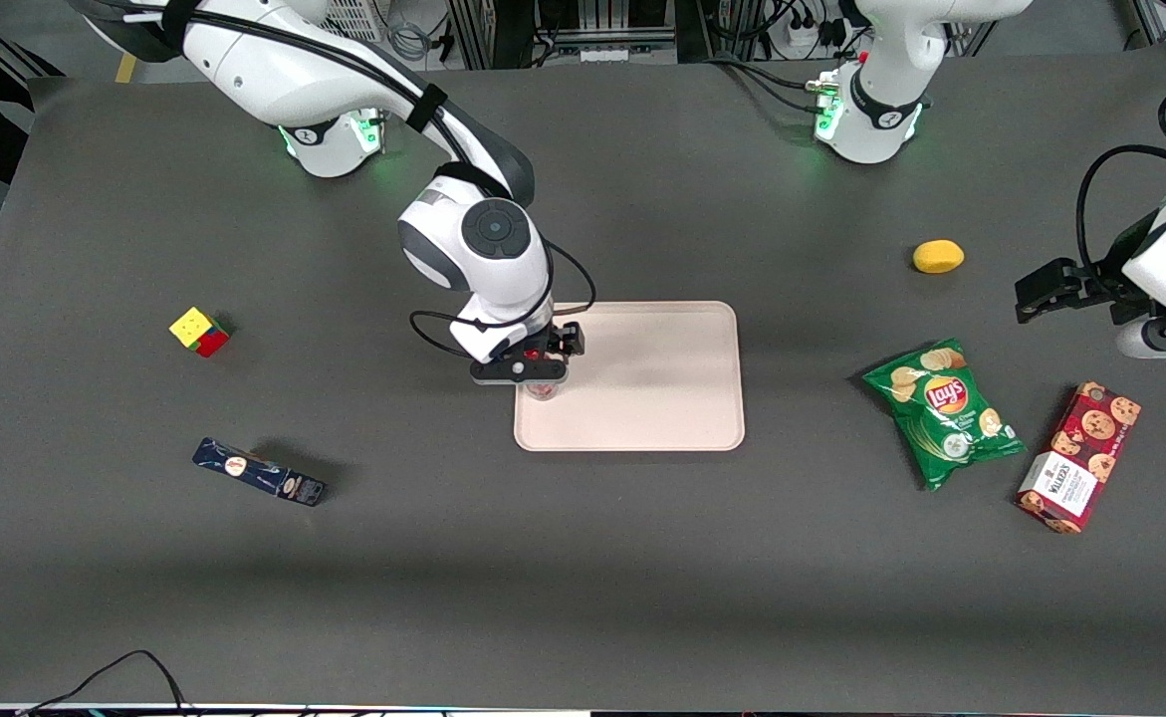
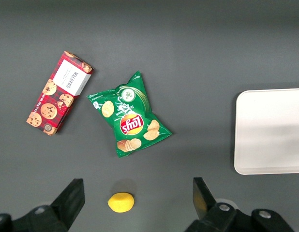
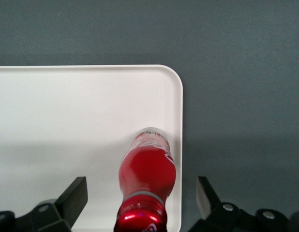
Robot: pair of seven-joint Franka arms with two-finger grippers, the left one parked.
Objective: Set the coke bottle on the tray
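Note:
The coke bottle, red with a red cap and a clear base, stands upright on the pale tray, close to the rim at the working arm's end. My gripper hangs directly over it, open. Its two fingers straddle the bottle's neck with a gap on each side and do not touch it. From the front, the gripper covers most of the bottle, and only the base shows on the tray.
A colour cube and a dark blue oblong box lie toward the working arm's end. A lemon, a green chips bag and a red cookie box lie toward the parked arm's end.

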